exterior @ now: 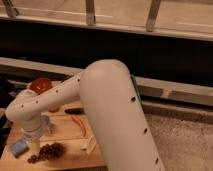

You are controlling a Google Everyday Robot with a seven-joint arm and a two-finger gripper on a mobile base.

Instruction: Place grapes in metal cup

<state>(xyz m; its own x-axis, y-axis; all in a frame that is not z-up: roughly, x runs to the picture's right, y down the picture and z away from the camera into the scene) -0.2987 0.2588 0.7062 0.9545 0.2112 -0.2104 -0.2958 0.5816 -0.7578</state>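
The grapes (47, 151) are a loose dark reddish-purple bunch on the wooden table (65, 155), near its front left. My white arm (100, 105) sweeps from the right across the table to the left. Its wrist bends down, and the gripper (33, 141) hangs just left of the grapes, close above the table. The metal cup is hidden behind the arm.
A blue-grey object (19, 147) lies left of the gripper. A red chili pepper (79, 125) and a pale object (90, 145) lie right of the grapes. An orange fruit (53, 108), a black item (74, 110) and a red bowl (40, 85) sit further back.
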